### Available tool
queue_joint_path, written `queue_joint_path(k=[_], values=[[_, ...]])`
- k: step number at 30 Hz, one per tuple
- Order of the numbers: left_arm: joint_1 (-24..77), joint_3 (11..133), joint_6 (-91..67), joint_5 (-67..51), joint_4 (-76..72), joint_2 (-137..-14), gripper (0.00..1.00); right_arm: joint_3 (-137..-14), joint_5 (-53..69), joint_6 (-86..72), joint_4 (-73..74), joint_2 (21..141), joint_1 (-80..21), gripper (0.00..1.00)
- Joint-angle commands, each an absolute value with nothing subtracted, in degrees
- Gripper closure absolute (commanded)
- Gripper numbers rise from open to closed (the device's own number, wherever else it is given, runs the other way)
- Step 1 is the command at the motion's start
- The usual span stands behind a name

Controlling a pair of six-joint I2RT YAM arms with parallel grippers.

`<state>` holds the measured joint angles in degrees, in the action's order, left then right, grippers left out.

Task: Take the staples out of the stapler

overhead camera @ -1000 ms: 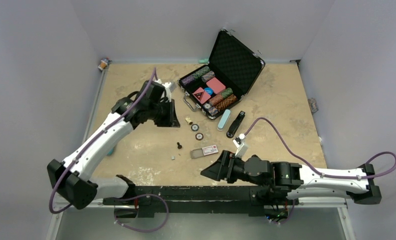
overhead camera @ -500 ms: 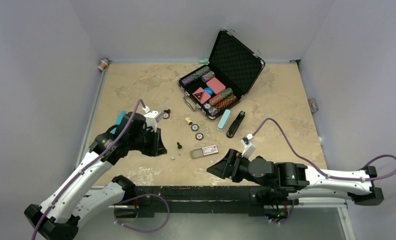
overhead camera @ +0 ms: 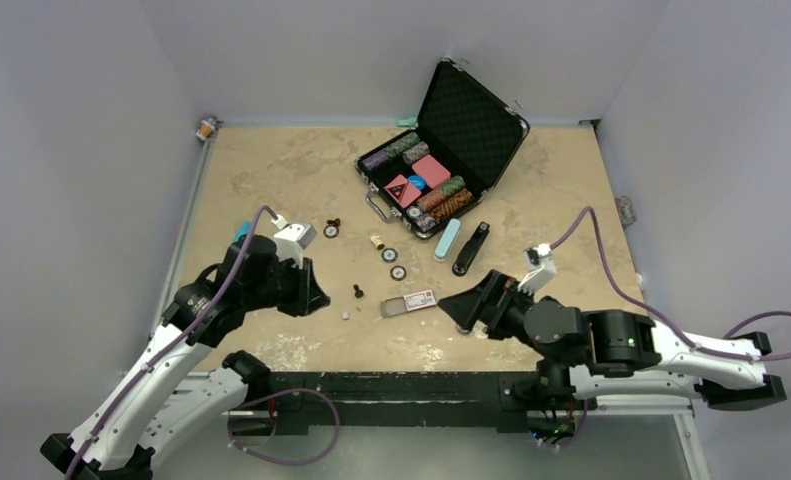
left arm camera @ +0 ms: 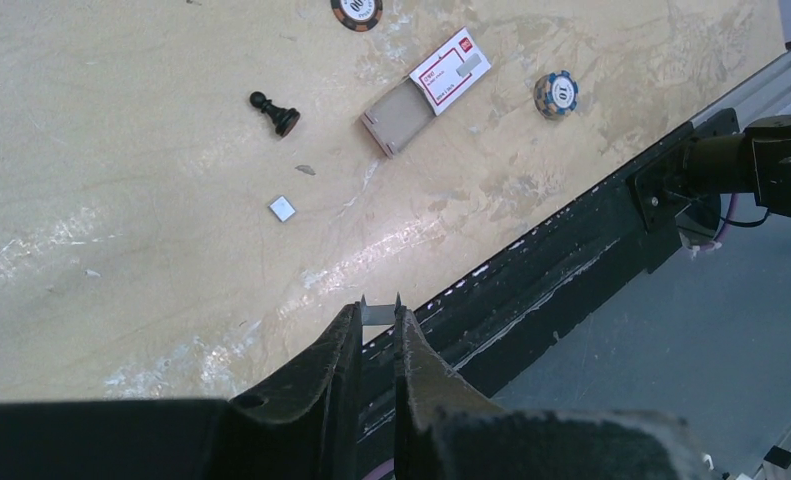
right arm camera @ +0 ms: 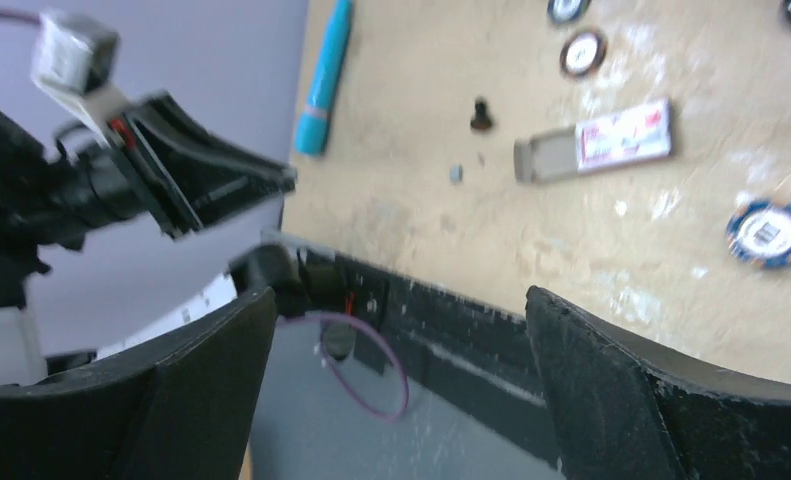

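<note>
We see the left gripper (left arm camera: pixel 379 322) closed to a narrow slit. Pinched between its fingertips are the staples (left arm camera: pixel 380 313) — a tiny silvery strip with two small prongs showing past the tips. In the left wrist view the strip hangs over the near edge of the table (left arm camera: pixel 121 150), right where the sandy top meets the black rail (left arm camera: pixel 571 250). The right gripper (right arm camera: pixel 401 300) stands wide apart with nothing between its fingers, and we look through the gap at the rail and the tabletop beyond.

The stapler (overhead camera: pixel 471 248) lies flat on the table, apart from both grippers. It sits just beside the pale teal case (overhead camera: pixel 448 239) (the two lie nearly parallel), in front of the open poker chip case (overhead camera: pixel 476 115). From above we cannot tell whether its magazine is open or closed.

Between the arms we find a small red-and-white box (left arm camera: pixel 426 90) with its tray slid partly out, a black pawn (left arm camera: pixel 276 112), a small silvery square (left arm camera: pixel 282 207) near the pawn, and a few loose poker chips (left arm camera: pixel 555 93). A teal stick-shaped thing (right arm camera: pixel 326 75) lies near the table's left edge — beside the left arm.
</note>
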<state>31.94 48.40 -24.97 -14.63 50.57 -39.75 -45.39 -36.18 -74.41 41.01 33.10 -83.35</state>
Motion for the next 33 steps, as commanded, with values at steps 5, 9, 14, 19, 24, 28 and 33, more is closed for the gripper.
queue_joint_path(k=[5, 9, 14, 19, 24, 28, 33], values=[[32.0, 48.9, -26.0, -11.7, 49.2, -38.5, 1.00, -52.9, -60.1, -69.0, 53.5, 29.9, -83.6, 0.01], [31.9, 48.7, -26.2, -11.4, 49.1, -38.4, 1.00, -51.4, -64.1, -64.7, 50.8, 23.9, -83.6, 0.01], [32.0, 48.7, -26.2, -11.2, 49.2, -39.2, 1.00, -50.7, -67.0, -62.6, 50.0, 19.6, -83.6, 0.01], [31.9, 48.8, -26.2, -11.5, 49.2, -39.9, 1.00, -48.4, -66.8, -60.4, 46.3, 19.2, -83.6, 0.02], [32.0, 48.8, -26.3, -11.1, 49.1, -40.0, 1.00, -48.9, -68.1, -69.3, 52.4, 24.5, -83.6, 0.01], [32.0, 48.8, -26.2, -11.5, 49.2, -40.6, 1.00, -56.5, -67.8, -63.9, 54.2, 27.0, -83.6, 0.01], [32.0, 48.7, -26.3, -11.5, 49.0, -41.0, 1.00, -60.6, -72.3, -69.4, 64.0, 23.5, -83.7, 0.01]])
